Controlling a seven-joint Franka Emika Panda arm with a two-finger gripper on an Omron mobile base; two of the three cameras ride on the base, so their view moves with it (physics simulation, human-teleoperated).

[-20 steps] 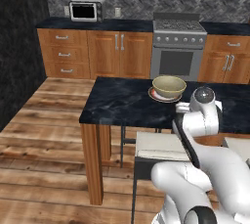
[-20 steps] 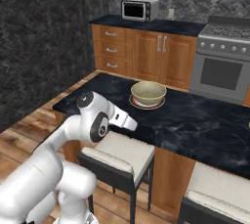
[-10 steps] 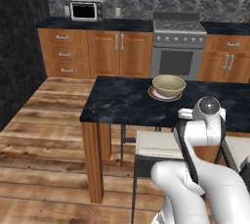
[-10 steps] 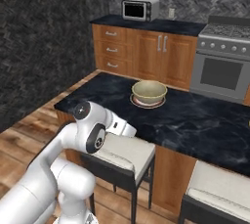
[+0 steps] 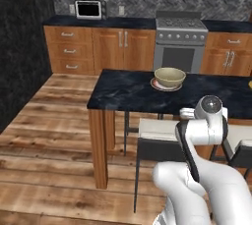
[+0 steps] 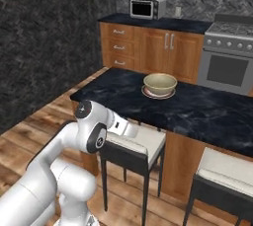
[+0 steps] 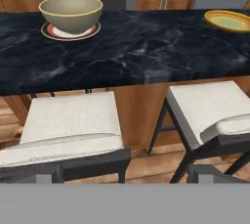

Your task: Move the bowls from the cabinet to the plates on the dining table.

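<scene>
On the dining tabletop [image 5: 128,90], a tan bowl [image 5: 170,76] sits on its plate [image 5: 158,86]; 2nd yellow plate [image 7: 228,20] lies well apart, bare. Hand prob. tucked near the stools [image 7: 68,130], fingers spread, holding nothing.

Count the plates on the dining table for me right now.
2. One plate sits under the bowl near the table's left end in the hand view; a second plate, with no bowl on it, lies toward the right end. More could lie beyond the frame.
</scene>
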